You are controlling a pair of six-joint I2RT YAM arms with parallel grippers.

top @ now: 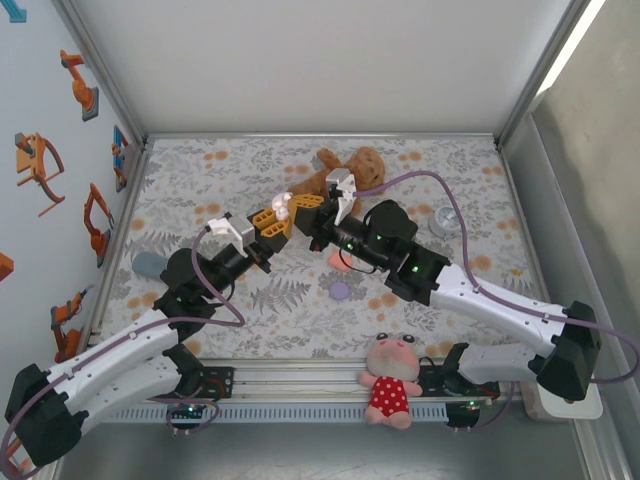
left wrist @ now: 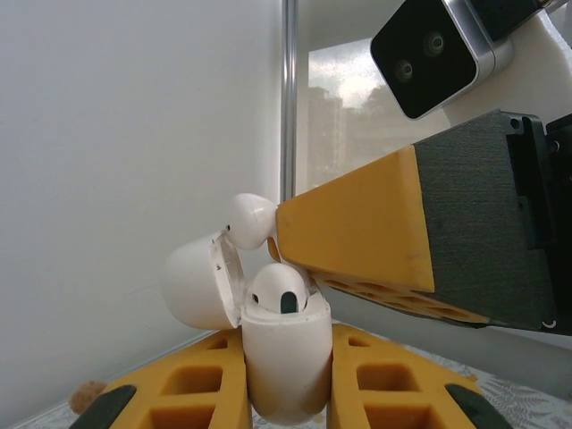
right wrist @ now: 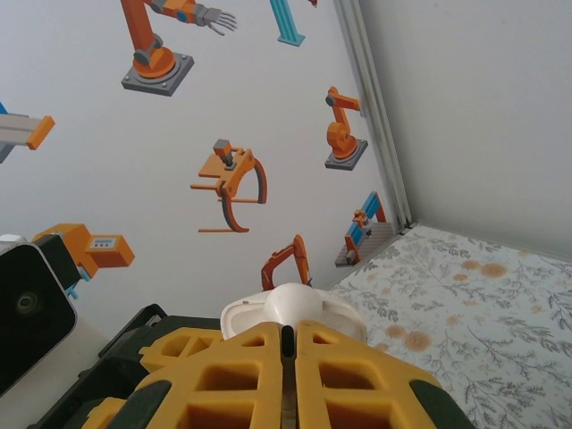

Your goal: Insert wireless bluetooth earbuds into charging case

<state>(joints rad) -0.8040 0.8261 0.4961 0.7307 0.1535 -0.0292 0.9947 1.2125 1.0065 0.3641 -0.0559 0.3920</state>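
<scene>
Earbud [left wrist: 250,217] pinched in right jaws; left jaws clamp open case [left wrist: 284,366]. We should line it up beside seated bud [left wrist: 279,290], lower straight.

We are looking into a robotics lab cell: white panel walls [top: 300,60], aluminium framing [top: 103,70], robot stickers [top: 38,165], left arm [top: 120,355] and right arm [top: 500,300] bolted to a floral desk [top: 200,180].

The charging case [left wrist: 284,375] and the earbuds [left wrist: 279,288] are finished in smooth, glossy white plastic; the yellow fingers [left wrist: 357,237] are left matt.
</scene>
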